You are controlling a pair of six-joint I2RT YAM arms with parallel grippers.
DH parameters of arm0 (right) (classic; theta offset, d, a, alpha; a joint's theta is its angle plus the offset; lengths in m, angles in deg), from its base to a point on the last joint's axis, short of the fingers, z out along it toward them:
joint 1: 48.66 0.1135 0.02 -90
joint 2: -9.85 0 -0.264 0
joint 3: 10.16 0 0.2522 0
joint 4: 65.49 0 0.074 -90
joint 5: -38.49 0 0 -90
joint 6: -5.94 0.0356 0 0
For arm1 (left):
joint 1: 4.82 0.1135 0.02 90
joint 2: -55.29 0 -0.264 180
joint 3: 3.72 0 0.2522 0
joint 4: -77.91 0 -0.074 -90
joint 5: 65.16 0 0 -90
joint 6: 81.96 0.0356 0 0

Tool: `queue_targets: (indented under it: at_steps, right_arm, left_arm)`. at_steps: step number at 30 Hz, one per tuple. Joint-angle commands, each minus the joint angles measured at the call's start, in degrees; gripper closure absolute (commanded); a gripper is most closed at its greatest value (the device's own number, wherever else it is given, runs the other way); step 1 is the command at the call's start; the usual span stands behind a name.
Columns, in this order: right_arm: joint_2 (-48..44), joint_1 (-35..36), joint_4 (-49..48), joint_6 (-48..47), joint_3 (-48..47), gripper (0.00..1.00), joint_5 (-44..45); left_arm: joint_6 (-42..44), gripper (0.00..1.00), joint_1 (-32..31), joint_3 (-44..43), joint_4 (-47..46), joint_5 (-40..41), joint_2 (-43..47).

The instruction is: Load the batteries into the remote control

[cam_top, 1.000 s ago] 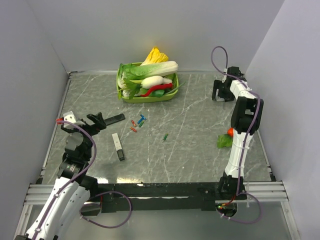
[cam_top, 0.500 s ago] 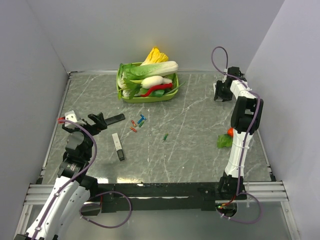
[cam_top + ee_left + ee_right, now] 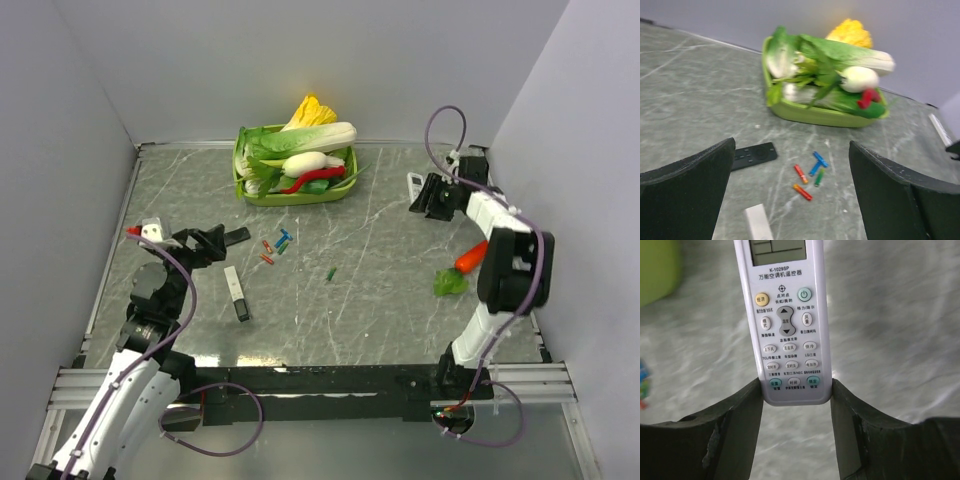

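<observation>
Your right pincer (image 3: 795,390) is clamped on the bottom end of the white remote (image 3: 787,315), one finger on each long side, button face toward the wrist camera. From the top view it sits toward the far right corner of the worktop (image 3: 380,310); the remote is lifted clear of the surface. Your left pincer (image 3: 791,145) is spread wide with nothing between its fingers, hanging near the left edge about halfway back. The batteries (image 3: 275,245) lie loose in a small cluster, red, blue and green, left of centre and just on the near side of the green basket (image 3: 292,197). One more green battery (image 3: 330,272) lies alone closer to the centre, apart from the cluster. A black remote (image 3: 752,154) lies flat just beside the left pincer, between it and the cluster. A white bar with a black end (image 3: 235,293) lies nearer the front edge, below the black remote. The basket, piled with toy vegetables, stands against the far edge. A toy carrot (image 3: 470,258) with green leaves lies by the right edge.
</observation>
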Motion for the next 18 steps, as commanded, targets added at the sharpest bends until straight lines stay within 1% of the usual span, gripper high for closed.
queue_targets:
  at_steps: [1, 2, 4, 5, 6, 7, 8, 9, 10, 11, 12, 13, 14, 16, 17, 18]
  right_arm:
    - [-11.87, 2.05, -11.49, 8.25, 10.58, 0.95, -12.52]
    - [-15.46, 2.67, -12.37, 8.87, 14.51, 0.95, -14.02]
    - [-19.25, 4.68, -15.60, 11.49, 18.40, 0.98, -15.52]
    - [-22.75, 5.57, -17.19, 12.38, 21.90, 0.98, -18.14]
    - [-24.61, 6.36, -18.43, 13.52, 23.59, 0.98, -18.69]
    - [-26.37, 8.72, -21.75, 16.41, 25.34, 1.00, -19.13]
    - [-29.44, 9.70, -24.65, 18.35, 28.84, 1.00, -21.05]
    - [-30.95, 10.84, -27.38, 22.20, 30.53, 1.00, -22.20]
    - [-32.35, 12.15, -32.01, 23.89, 32.11, 1.00, -22.82]
    - [-34.72, 14.69, -33.80, 25.38, 34.31, 1.00, -23.43]
    - [-35.70, 16.20, -35.99, 28.10, 35.20, 1.00, -24.05]
    - [-37.45, 17.52, -38.02, 29.52, 36.08, 1.00, -24.49]
    - [-38.16, 19.70, -41.69, 30.75, 37.39, 1.00, -25.10]
    - [-39.92, 21.48, -45.31, 34.97, 38.63, 1.00, -25.72]
    - [-40.27, 23.05, -48.99, 36.37, 39.50, 1.00, -26.16]
    - [-40.37, 23.76, -50.07, 38.56, 39.77, 1.00, -27.03]
  left_arm:
    - [0.37, 0.01, -0.77, -0.55, -7.41, -11.83, -1.64]
    - [-0.15, 0.01, -0.95, -0.90, -7.86, -13.94, -2.87]
    - [-1.20, 0.01, -1.30, -2.39, -9.53, -17.20, -4.72]
    - [-2.95, 0.01, -1.39, -3.27, -9.97, -20.78, -7.34]
    - [-3.93, 0.03, -1.48, -4.32, -10.15, -22.65, -8.84]
    - [-4.98, 0.03, -1.74, -6.68, -10.76, -25.01, -12.16]
    - [-7.34, 0.03, -2.00, -7.75, -11.37, -28.69, -13.85]
    - [-8.58, 0.03, -2.27, -8.81, -11.99, -30.64, -15.43]
    - [-9.81, 0.03, -2.96, -10.56, -14.08, -32.23, -18.41]
    - [-12.35, 0.03, -3.41, -11.27, -15.49, -35.03, -19.74]
    - [-13.76, 0.03, -4.28, -11.80, -16.81, -35.84, -20.97]
    - [-16.65, 0.03, -4.64, -12.59, -20.39, -36.54, -23.25]
    - [-18.16, 0.03, -4.99, -12.94, -22.00, -37.77, -24.31]
    - [-22.54, 0.03, -5.96, -13.91, -25.25, -39.01, -27.21]
    - [-23.96, 0.03, -6.31, -14.17, -28.40, -39.53, -28.18]
    - [-25.11, 0.03, -7.27, -14.87, -29.73, -40.32, -29.06]
